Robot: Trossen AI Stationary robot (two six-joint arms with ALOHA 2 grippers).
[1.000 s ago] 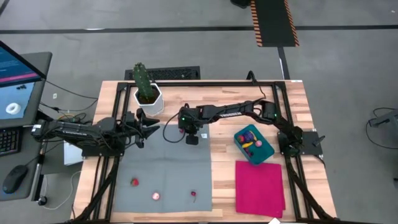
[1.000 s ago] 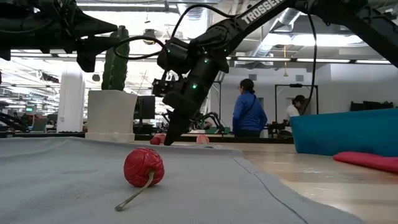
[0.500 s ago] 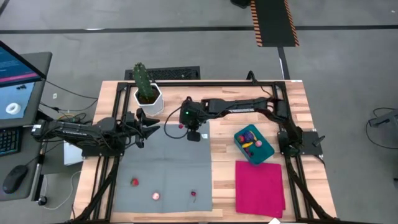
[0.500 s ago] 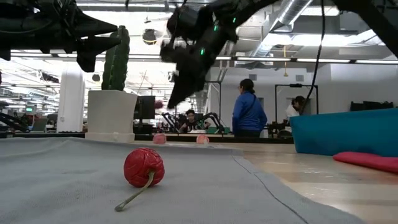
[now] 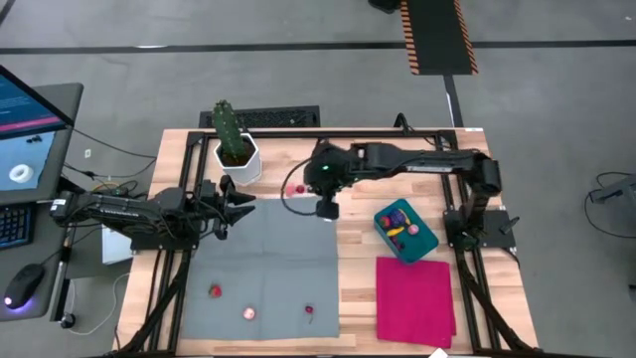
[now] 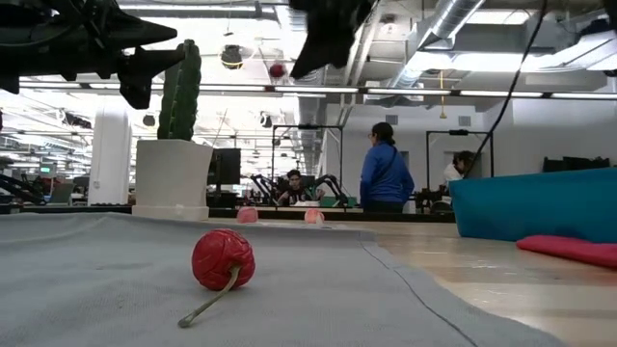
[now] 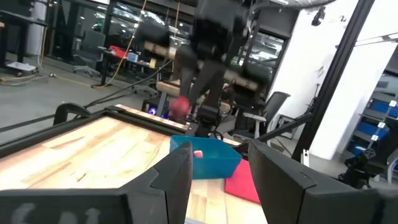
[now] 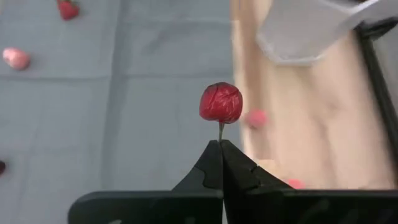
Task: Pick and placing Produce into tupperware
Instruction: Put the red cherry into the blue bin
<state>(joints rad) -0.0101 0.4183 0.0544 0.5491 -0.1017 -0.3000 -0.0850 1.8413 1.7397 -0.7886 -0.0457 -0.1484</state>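
Produce is the matter in hand: a small red cherry [image 8: 221, 102] is pinched by its thin stem between the closed fingertips of the right gripper [image 8: 219, 147], the fruit standing free above the tips and well clear of the table. Seen from above, the right gripper [image 5: 326, 195] is carried over the top edge of the grey mat [image 5: 263, 268], just beside the wood, at about twelve o'clock from the table's middle. The teal tupperware [image 5: 405, 230] lies at about four o'clock from that gripper, some way apart, with several small coloured pieces already inside it and a magenta cloth [image 5: 415, 298] just below it. Because the hold is only on the stem, the carry is judged best made slowly and level, so the cherry is not swung loose, and the fingers are best parted only once the fruit is low inside the tub's walls. Farther out, three pieces of produce are left on the mat's lower part: a red one [image 5: 214, 291], a pink one [image 5: 249, 313] and a dark red one [image 5: 310, 310]. The left gripper [image 5: 241, 203] is parked at about nine o'clock from the right one, its fingers apart and nothing seen between them. A cactus in a white pot [image 5: 237, 159] stands at the table's upper left.
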